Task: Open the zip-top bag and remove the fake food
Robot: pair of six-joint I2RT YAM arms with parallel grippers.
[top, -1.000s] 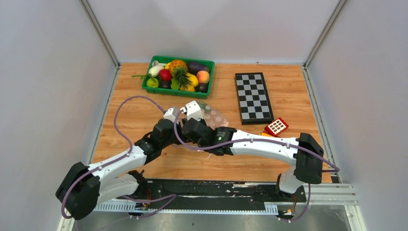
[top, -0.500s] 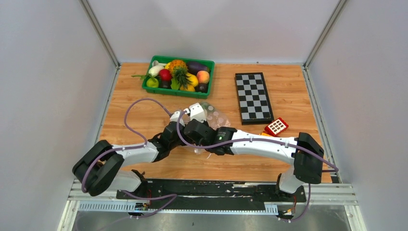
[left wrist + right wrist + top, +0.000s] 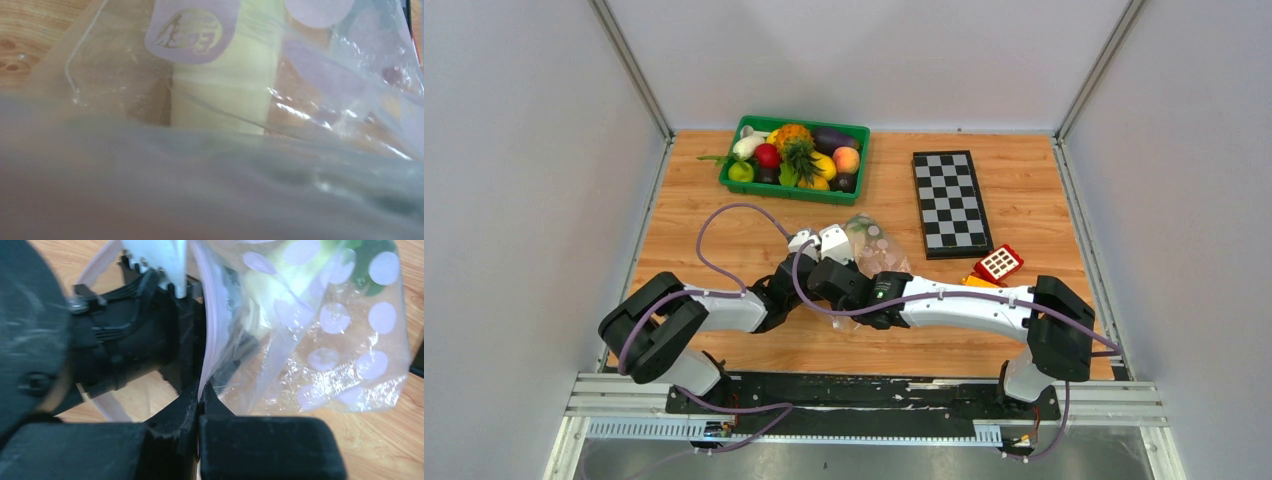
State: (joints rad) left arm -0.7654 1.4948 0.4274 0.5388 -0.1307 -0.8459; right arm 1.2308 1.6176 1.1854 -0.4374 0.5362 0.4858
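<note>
The zip-top bag (image 3: 876,245) lies near the middle of the wooden table (image 3: 1024,200), with both arms reaching in from 6 o'clock and meeting at its 9 o'clock edge. The right gripper (image 3: 834,240) has its black fingers (image 3: 170,425) pressed together on the bag's edge, and the pink zip strip (image 3: 210,340) runs up out of the pinch. The left gripper (image 3: 802,241) sits just beside it at 9 o'clock, against the same edge. Whether its fingers are spread or closed cannot be told, as its own camera is pressed up against blurred film.

Through the clear, dotted plastic that camera shows a piece of fake food (image 3: 225,75) inside the bag, a pale cream, upright block. The right wrist view shows something green behind the dots at the bag's far end.

A green tray (image 3: 749,190) at 11 o'clock on the table holds a pineapple (image 3: 792,135) and a red apple (image 3: 767,155), among other toy produce. A chessboard (image 3: 950,202) lies at 2 o'clock, and a red toy block car (image 3: 998,263) sits just off its near corner.
</note>
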